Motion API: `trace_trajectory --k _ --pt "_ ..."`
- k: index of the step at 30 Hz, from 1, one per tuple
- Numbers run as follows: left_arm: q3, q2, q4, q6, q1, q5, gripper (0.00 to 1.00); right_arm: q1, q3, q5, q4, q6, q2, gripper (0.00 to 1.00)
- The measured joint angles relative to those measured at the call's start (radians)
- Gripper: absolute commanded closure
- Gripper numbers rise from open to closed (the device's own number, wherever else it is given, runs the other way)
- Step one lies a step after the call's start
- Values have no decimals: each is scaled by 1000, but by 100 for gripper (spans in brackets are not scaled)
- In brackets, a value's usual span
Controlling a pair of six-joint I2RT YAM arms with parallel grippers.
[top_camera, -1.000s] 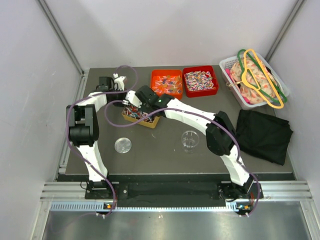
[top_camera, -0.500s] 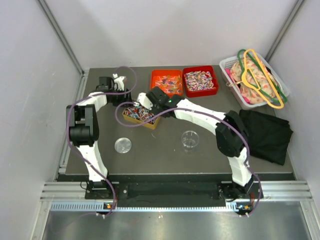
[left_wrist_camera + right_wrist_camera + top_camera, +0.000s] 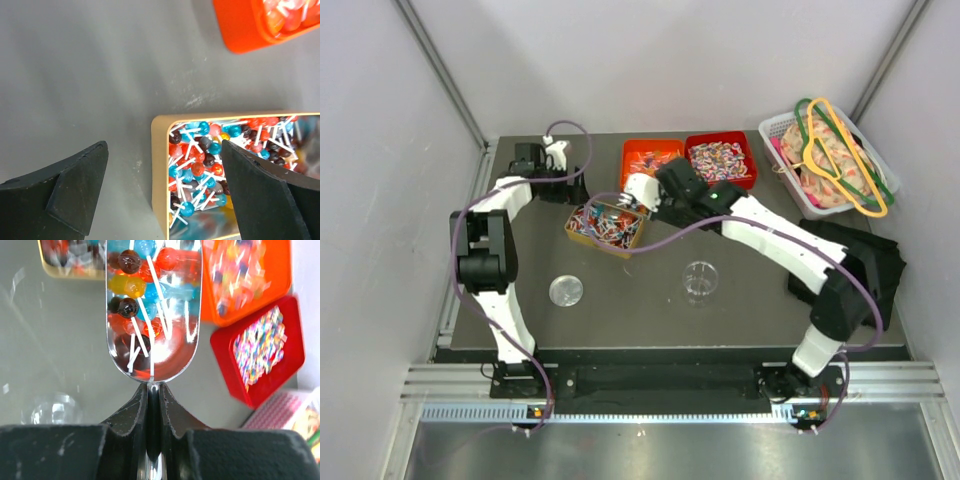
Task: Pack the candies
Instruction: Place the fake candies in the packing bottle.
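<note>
While the scoop [image 3: 152, 355] hangs loaded, the candies [image 3: 142, 290] lie in two places. One heap of small balls on white sticks fills the metal scoop, and the rest fills the tan box [image 3: 159, 165] on the desk [image 3: 75, 75]. I judge this the carry step: a scoopful is up out of the box, meant for the clear cup [image 3: 700, 281] that stands nearer the desk's front edge. The next move calls for keeping the scoop level, bringing it over the cup's mouth and tipping slowly — that mouth looks narrow beside the load, so a spill seems likely. My right hand [image 3: 152, 401] is clenched on the scoop's thin handle, both fingers pressed against it. My left hand [image 3: 162, 170] is spread wide and grasps nothing — it hovers over a corner of the box, touching nothing that I can see.
</note>
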Motion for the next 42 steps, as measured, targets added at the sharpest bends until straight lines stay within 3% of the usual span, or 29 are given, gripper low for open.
trace_trajectory --k 20,29,42 --pt "79 -114 -195 92 0 38 1 -104 -528 -120 -133 -71 -657 100" --pt "79 -153 -237 116 0 57 1 -108 -605 -134 -232 -126 -794 100" --pt "77 -180 -250 116 2 57 1 -108 -631 -76 -310 -193 -801 100"
